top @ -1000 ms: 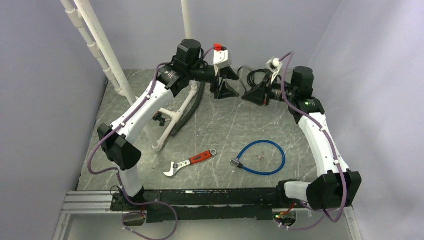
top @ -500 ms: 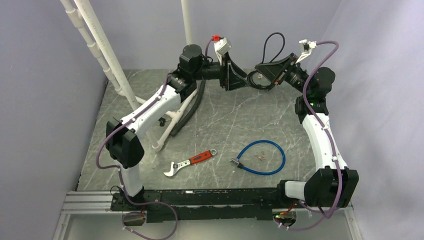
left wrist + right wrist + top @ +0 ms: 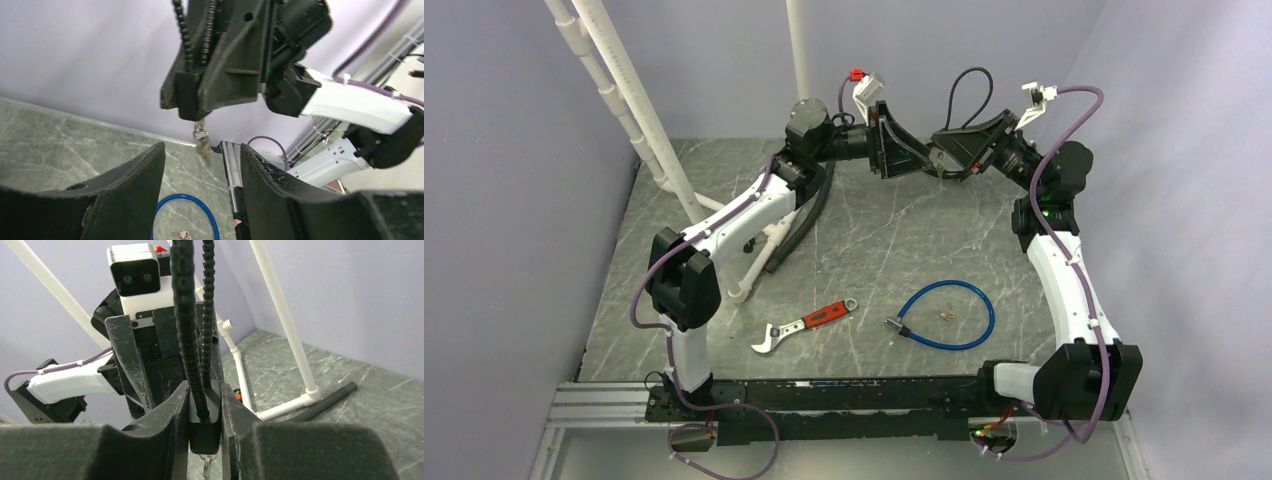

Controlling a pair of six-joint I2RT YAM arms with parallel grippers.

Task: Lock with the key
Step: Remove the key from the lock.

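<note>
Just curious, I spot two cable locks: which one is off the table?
The black lock, clamped in the right gripper in mid-air, a key dangling below; the blue lock lies looped on the table.

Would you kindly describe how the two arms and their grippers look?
The left arm and right arm have white links and black joint housings, with purple cables looped alongside. The left gripper and right gripper carry black, wedge-shaped fingers.

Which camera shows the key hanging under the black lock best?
Left wrist: the key dangles in clear sight below the black lock, framed by the open left gripper. Right wrist catches only its ring at the bottom edge, under the lock. From the top camera it is too small to make out.
</note>
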